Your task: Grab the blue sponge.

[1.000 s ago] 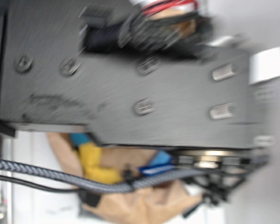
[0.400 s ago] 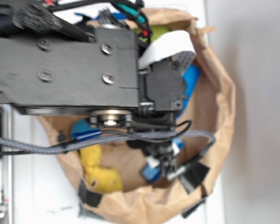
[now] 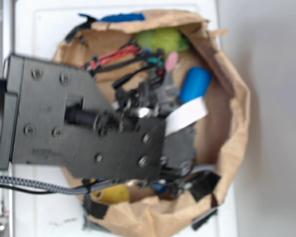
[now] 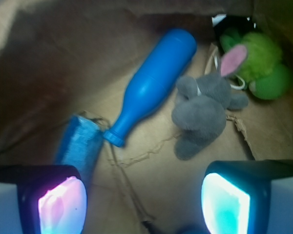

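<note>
In the wrist view the blue sponge [image 4: 80, 144] lies on the brown floor of the paper bag, a flat light blue block just ahead of my left finger. My gripper [image 4: 144, 204] is open, and only bare paper shows between its glowing pads [image 4: 62, 204]. The sponge sits left of the gap between the fingers, partly behind the left one. The neck of a smooth blue bottle [image 4: 154, 83] ends right beside the sponge's far corner. In the exterior view my arm [image 3: 89, 128] covers the sponge and the gripper.
A grey plush bunny [image 4: 205, 109] and a green fuzzy toy [image 4: 261, 63] lie to the right of the bottle. The paper bag's walls [image 3: 237, 123] ring everything. The exterior view also shows the bottle [image 3: 194, 84], the green toy [image 3: 160, 39] and a yellow object [image 3: 111, 194].
My arm has swung across the exterior view and now sits lower over the bag. The bottle and the green toy, covered before, now show.
</note>
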`<state>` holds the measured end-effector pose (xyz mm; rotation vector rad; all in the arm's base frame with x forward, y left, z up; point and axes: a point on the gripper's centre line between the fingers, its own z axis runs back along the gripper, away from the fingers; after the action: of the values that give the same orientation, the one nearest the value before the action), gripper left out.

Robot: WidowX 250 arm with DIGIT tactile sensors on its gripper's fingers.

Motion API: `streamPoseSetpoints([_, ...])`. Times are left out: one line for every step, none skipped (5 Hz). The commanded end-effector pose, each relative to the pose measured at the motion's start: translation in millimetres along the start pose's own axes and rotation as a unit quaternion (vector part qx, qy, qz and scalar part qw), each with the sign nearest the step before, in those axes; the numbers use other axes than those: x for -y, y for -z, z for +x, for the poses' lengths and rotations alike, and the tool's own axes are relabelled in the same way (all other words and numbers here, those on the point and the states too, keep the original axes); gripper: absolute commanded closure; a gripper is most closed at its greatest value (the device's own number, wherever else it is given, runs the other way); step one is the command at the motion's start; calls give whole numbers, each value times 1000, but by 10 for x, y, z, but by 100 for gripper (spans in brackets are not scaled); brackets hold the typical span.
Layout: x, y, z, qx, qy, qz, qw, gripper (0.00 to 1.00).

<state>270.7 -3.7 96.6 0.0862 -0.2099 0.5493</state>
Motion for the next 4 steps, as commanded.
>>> streamPoseSetpoints([-20,54,-157,20,10,15,1000,0])
streamPoseSetpoints([30,113,-71,15,2,17,1000,0])
streamPoseSetpoints([129,174,70,2,-24,1,1000,0])
streamPoseSetpoints([215,210,179,-16,-49,-29,998,0])
